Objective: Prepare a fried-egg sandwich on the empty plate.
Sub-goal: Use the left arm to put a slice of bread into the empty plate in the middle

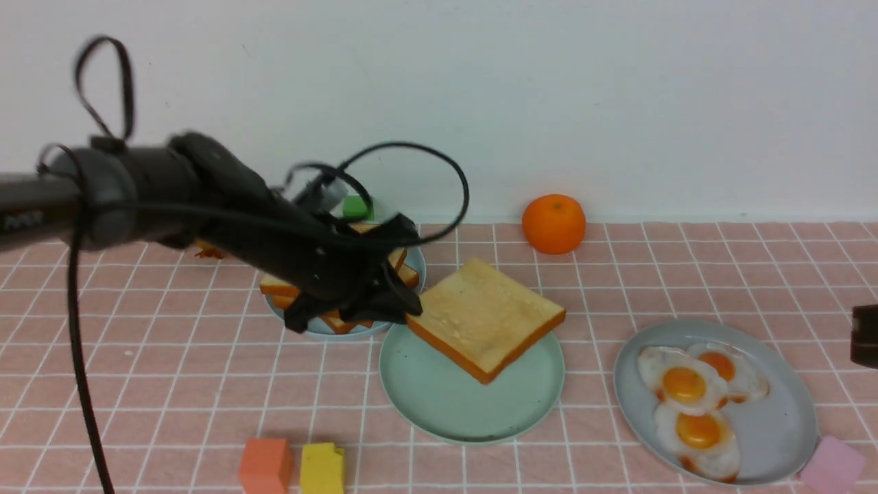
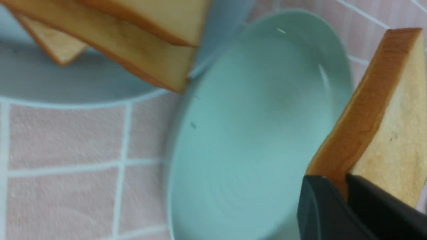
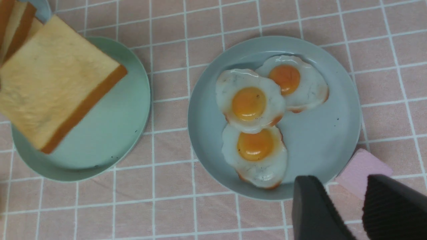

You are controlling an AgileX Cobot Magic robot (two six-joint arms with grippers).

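Note:
My left gripper (image 1: 410,309) is shut on the corner of a golden toast slice (image 1: 485,317) and holds it tilted above the mint-green plate (image 1: 439,401), apart from it. In the left wrist view the black jaws pinch the slice's crust edge (image 2: 347,133) over the plate (image 2: 253,133). Three white fried eggs with orange yolks (image 1: 696,401) lie on the grey-blue plate (image 1: 782,432). My right gripper (image 3: 342,195) is open and empty above the cloth beside that plate (image 3: 333,140); only its edge shows at the front view's right border (image 1: 865,336).
A pile of toast slices (image 1: 339,291) lies on the pale-blue plate (image 1: 322,329) behind my left arm. An orange (image 1: 554,224) stands by the wall, with a green block (image 1: 357,207). Orange (image 1: 266,466), yellow (image 1: 322,469) and pink (image 1: 833,466) blocks lie near the front edge.

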